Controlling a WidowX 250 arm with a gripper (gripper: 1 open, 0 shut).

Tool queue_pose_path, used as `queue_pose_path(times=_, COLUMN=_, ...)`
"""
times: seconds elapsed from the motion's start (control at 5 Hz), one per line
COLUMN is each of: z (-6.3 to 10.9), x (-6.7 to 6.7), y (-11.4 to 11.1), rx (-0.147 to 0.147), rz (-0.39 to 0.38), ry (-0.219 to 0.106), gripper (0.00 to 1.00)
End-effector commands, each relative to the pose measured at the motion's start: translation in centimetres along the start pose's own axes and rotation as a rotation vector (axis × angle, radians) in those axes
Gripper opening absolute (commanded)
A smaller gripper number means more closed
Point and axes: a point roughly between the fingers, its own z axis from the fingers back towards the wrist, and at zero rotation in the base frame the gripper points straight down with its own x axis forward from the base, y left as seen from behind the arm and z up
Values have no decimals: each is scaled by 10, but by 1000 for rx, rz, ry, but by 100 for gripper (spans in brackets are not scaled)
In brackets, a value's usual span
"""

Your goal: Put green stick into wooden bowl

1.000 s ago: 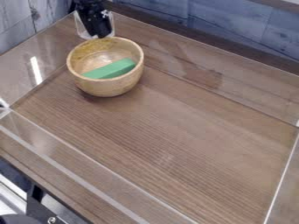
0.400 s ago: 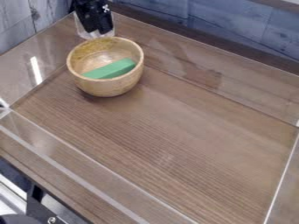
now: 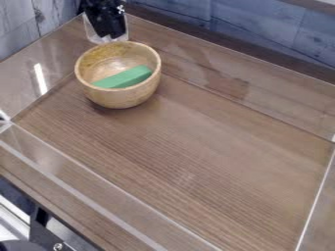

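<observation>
Nothing on the counter has changed place since the earlier frames: the bowl and its contents sit where they were, and my gripper point(image 3: 105, 35) has hardly moved, still directly behind the bowl's far rim.

My gripper is a dark, blocky assembly near the top left of the view, pointing steeply downward. It hangs behind the far rim of the wooden bowl point(image 3: 92, 94), apart from it as far as I can judge. I cannot tell from this view how far apart the jaws stand; the fingertips are too small and dark to separate. Nothing is visible between them.

The wooden bowl is round, light tan, with a thick smooth rim and a paler inner wall. It stands upright on the counter in the upper left part of the work area.

The green stick point(image 3: 127, 76) lies inside the bowl, on its floor. It is 1 flat-sided rectangular bar, bright green, shorter than the bowl is wide, and it lies at a diagonal with one end toward the right inner wall.

The counter point(image 3: 197, 157) has a brown wood-grain surface with a slight sheen. A clear, glossy panel point(image 3: 39, 69) borders the work area on the left, with similar transparent edges along the near and right sides.
</observation>
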Motion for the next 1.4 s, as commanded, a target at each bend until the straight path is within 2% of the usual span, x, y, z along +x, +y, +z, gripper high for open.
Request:
queue_pose_path(times=0.0, z=30, x=6, y=-5, rx=69, rz=-15, ry=-53, gripper=0)
queue_pose_path(times=0.2, z=15, x=5, y=0, rx=64, rz=-19, ry=-46, gripper=100)
queue_pose_path(times=0.8, z=-31, x=-2, y=15, rx=60, rz=-24, ry=-24, gripper=100)
queue_pose_path(times=1.0, z=-36, x=-2, y=11, rx=59, rz=-45, ry=-17, gripper=0)
queue_pose_path(times=1.2, z=-31, x=0, y=9, rx=58, rz=-61, ry=-20, gripper=0)
